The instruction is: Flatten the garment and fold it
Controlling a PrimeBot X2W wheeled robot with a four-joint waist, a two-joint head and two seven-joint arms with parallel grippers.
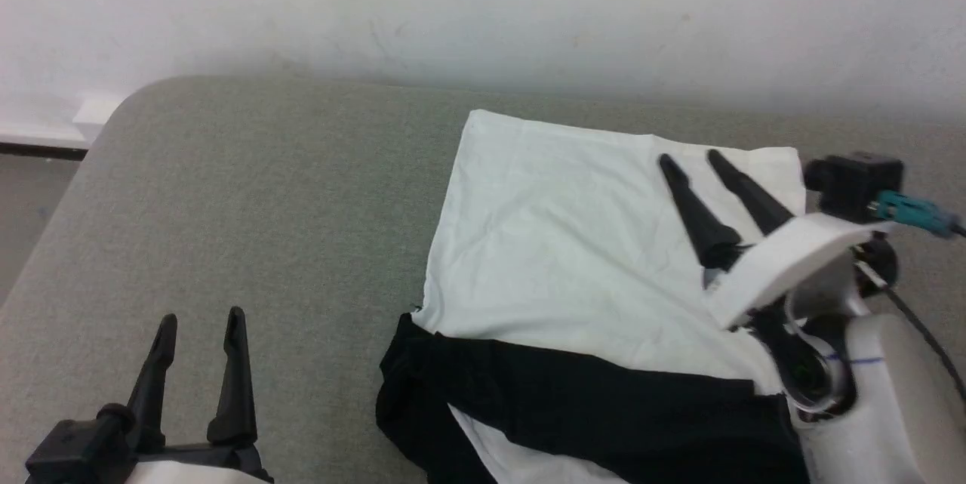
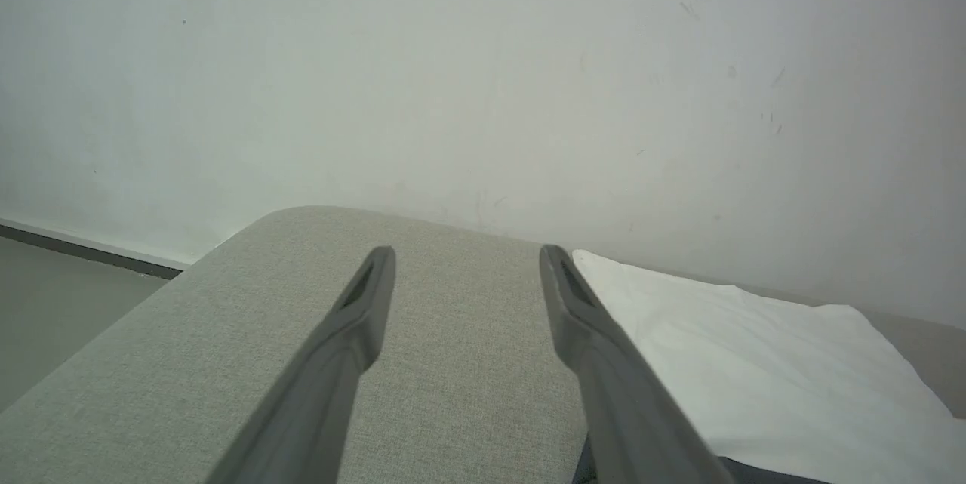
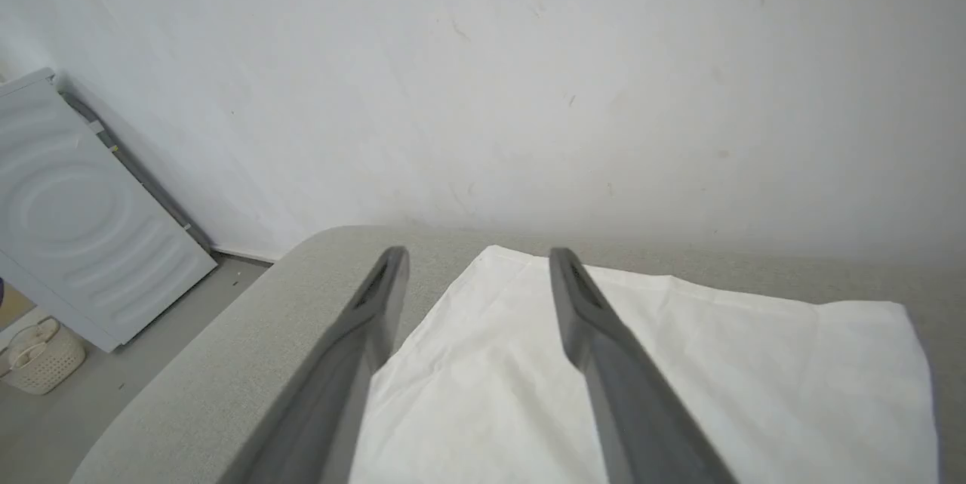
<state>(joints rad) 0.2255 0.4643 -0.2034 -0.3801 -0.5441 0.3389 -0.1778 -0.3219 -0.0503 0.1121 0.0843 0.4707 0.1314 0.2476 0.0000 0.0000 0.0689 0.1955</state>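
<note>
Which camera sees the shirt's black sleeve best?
The head view: the black sleeve lies across the near edge of the garment. The left wrist view catches a dark sliver of it at the bottom; the right wrist view shows the white body.

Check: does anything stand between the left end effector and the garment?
Nothing visible does. The open left end effector sits over the bare grey surface, and only that surface separates it from the garment lying to its right.

The left gripper sits low at the robot's left, fingers pointing forward, spread apart and empty. The right gripper reaches farther ahead from its pale forearm, fingers slanting leftward, likewise parted, gripping nothing.
</note>
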